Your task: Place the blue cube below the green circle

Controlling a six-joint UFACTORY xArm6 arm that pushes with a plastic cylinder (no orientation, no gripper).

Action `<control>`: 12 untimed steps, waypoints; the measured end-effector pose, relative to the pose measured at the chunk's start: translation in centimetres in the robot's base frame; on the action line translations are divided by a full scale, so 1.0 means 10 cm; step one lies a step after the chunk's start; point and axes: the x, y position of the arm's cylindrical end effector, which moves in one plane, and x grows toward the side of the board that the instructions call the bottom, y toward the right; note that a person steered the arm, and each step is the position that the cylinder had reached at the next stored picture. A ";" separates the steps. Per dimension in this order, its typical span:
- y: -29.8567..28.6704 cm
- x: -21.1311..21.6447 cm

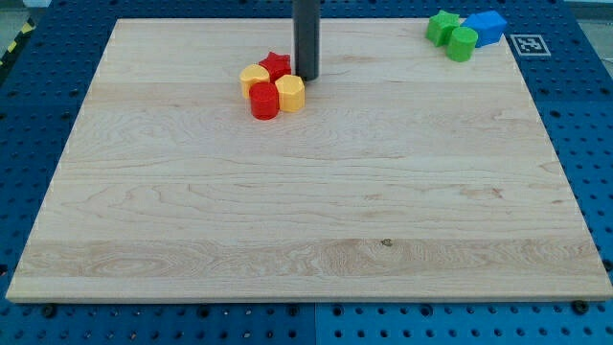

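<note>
My tip [306, 77], a bare rod without a claw, stands near the surface's [306, 211] top edge; blue cube [488, 27] and green circle [462, 43] lie close together, at the top-right corner.

Pale wooden counter [316, 220] with visible grain and a smooth matt finish, blue cube [488, 26] and green circle [463, 43] of smooth plastic-looking material with slight sheen, dark matt rod down to my tip [306, 77], blue perforated surface [584, 115] around the counter

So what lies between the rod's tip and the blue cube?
Bare board, then the green pieces, in the camera view: my tip stands by the red and yellow cluster, the blue cube far toward the view's right.
</note>
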 end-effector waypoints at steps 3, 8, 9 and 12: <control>0.60 -1.17; 1.60 -1.18; 2.02 -1.18; 2.09 -1.18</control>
